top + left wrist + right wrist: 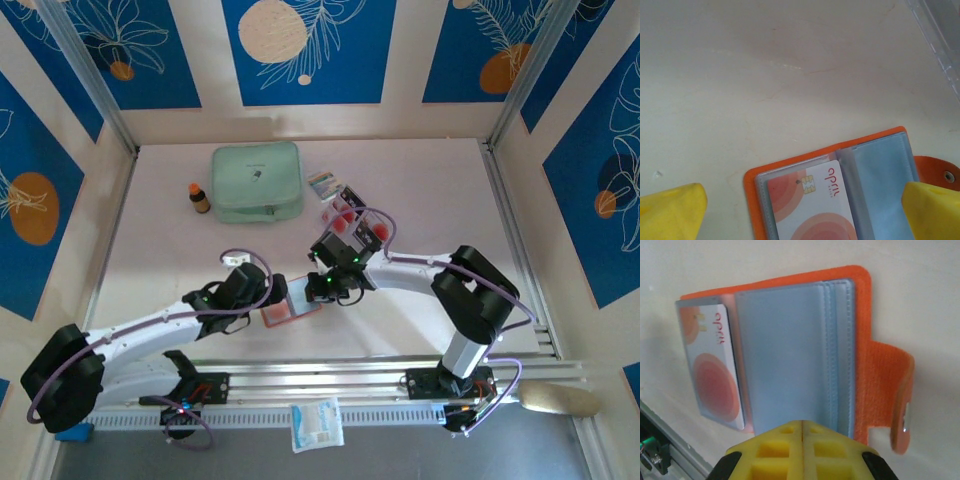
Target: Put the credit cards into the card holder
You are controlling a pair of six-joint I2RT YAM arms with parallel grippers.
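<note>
White sachet (317,425): on the metal rail at the table's near edge, nearer than the card holder (287,312) and well apart from it.
Left gripper (801,215): at the card holder's left side. Its yellow fingers (671,212) are spread wide. One hangs over bare table just off the holder's edge and the other over the end by the snap tab (892,390). It grips nothing.
Right gripper (802,447): at the card holder's right side. Its yellow fingers are pressed together with nothing seen between them. The tips hang over one edge of the sleeves (790,350), and whether they touch cannot be told.
Card holder: lies open and flat on the white table (420,180) between the two grippers. The orange-red cover faces down, the greyish-blue clear sleeves face up, and the snap tab sticks out at one end.
Sleeved credit card (810,210): white with pale red circles and a small chip. It lies in the sleeve at the card holder's end away from the snap tab.
Loose credit cards (343,213): a small heap beyond the card holder and to its right, partly hidden by the right arm. The count is unclear.
Striped packet (322,182): farther beyond the card holder, on its right.
Mint-green pouch (257,182): well beyond the card holder, lying flat.
Small brown bottle (200,198): well beyond the card holder and to its left, upright, with an orange cap.
</note>
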